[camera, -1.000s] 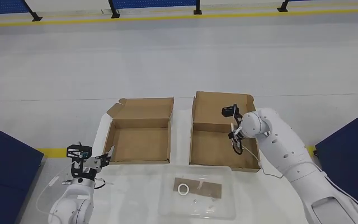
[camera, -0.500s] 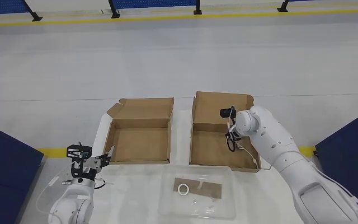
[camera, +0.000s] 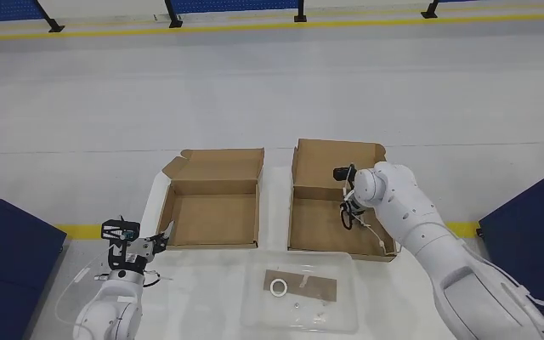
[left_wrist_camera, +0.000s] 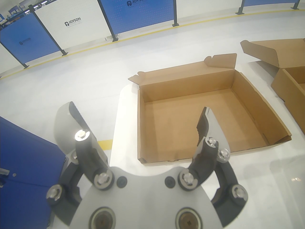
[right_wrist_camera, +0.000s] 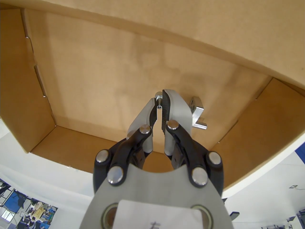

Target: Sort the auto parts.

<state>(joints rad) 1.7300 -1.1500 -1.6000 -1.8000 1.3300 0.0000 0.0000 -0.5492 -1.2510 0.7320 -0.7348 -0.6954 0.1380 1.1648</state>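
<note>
Because the screw (right_wrist_camera: 158, 101) pinched in my right jaws is small, hard, smooth metal, I judge it light, stiff and apt to slip or twist. The hold is at the very tips, near its head, which looks thin to me. It sits low inside the right box (right_wrist_camera: 78, 55); whether it touches the floor I cannot tell. A chunky metal bracket (right_wrist_camera: 197, 113) lies on that floor just beside the jaws. My left jaws are spread wide with nothing between them, near the front edge of the left box (left_wrist_camera: 190, 89). On the worktop (camera: 204, 280), the clear tray (camera: 340, 257) holds a cardboard slip (camera: 319, 285), a white ring (camera: 277, 289) and tiny bits I cannot identify.
</note>
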